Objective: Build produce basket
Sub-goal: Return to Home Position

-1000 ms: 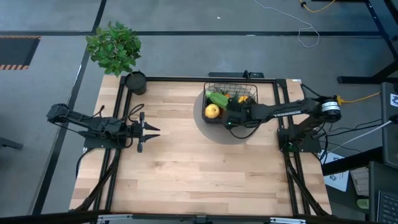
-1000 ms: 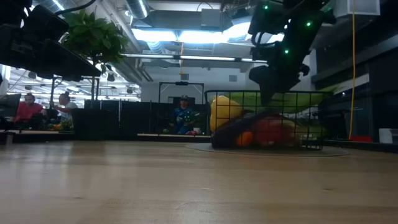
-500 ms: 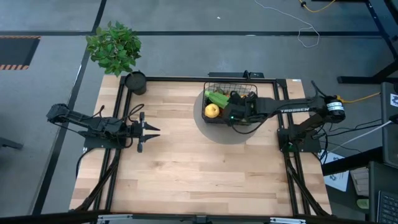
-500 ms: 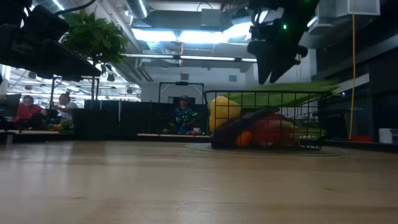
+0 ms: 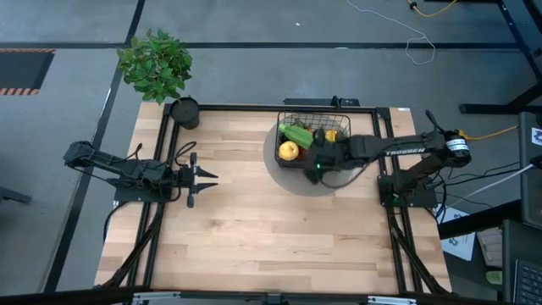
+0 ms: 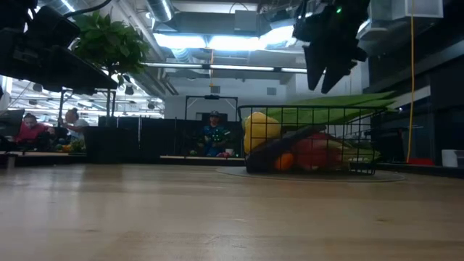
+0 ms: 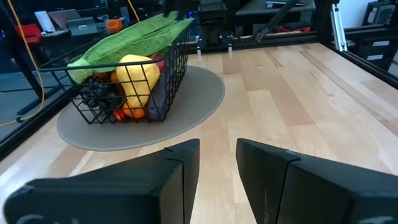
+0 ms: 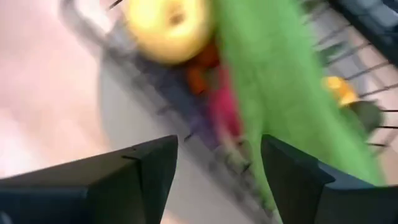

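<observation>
The black wire-mesh basket [image 5: 314, 134] [image 6: 312, 139] [image 7: 124, 74] stands on a round grey mat near the table's far right. It holds produce: a yellow bell pepper [image 5: 290, 151] [image 6: 259, 130] [image 8: 166, 25], a long green vegetable [image 5: 296, 134] [image 6: 341, 110] [image 8: 273, 74], orange pieces [image 5: 332, 134], something pink-red [image 6: 316, 152] and a dark purple piece [image 6: 274, 151]. My right gripper [image 5: 316, 168] [image 6: 324, 85] [image 8: 217, 168] hangs open above the basket's near side, clear of it. My left gripper [image 5: 210, 176] [image 7: 217, 168] waits low over the table's left half with a narrow gap between its fingers.
A leafy plant [image 5: 155, 63] in a round black pot stands at the far left corner. The grey mat [image 5: 292, 180] reaches a little past the basket. Bare wood covers the middle and near parts of the table [image 5: 271, 237]. People sit in the room beyond [image 6: 32, 129].
My right gripper has risen from down among the produce in the basket to well above the rim. The produce and the basket have stayed in place.
</observation>
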